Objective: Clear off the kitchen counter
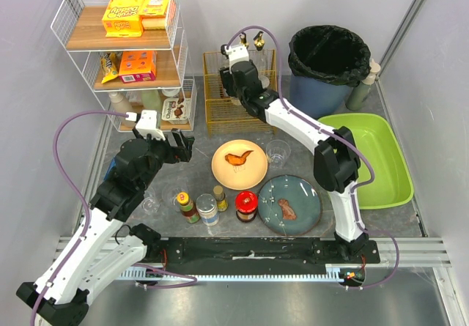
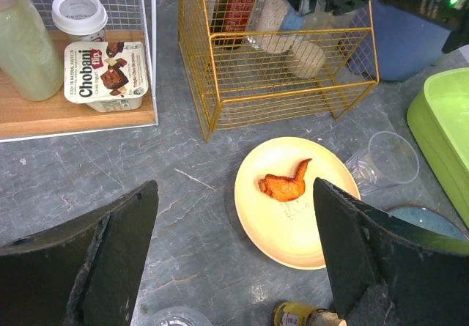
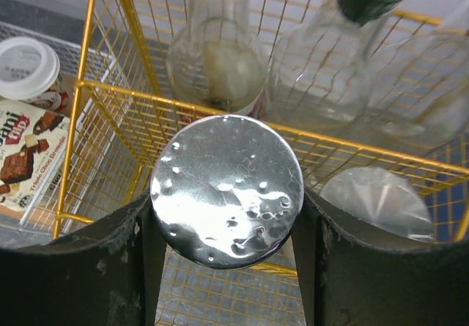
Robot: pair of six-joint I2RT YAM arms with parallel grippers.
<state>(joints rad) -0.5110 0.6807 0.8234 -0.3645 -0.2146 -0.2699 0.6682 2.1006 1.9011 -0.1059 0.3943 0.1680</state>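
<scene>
Lots left imo: right pincer (image 3: 229,216) clamps a shiny-topped container (image 3: 227,183) at the gold basket (image 1: 223,110), left pincer (image 2: 234,187) gapes empty, plates (image 1: 239,164) and jars (image 1: 246,206) crowd the counter (image 2: 183,194).

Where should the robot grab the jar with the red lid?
Probably around its sides just under the red lid, coming straight down from above: the jar stands upright and round. Squeeze front to back, because the tin can sits close on its left.
</scene>
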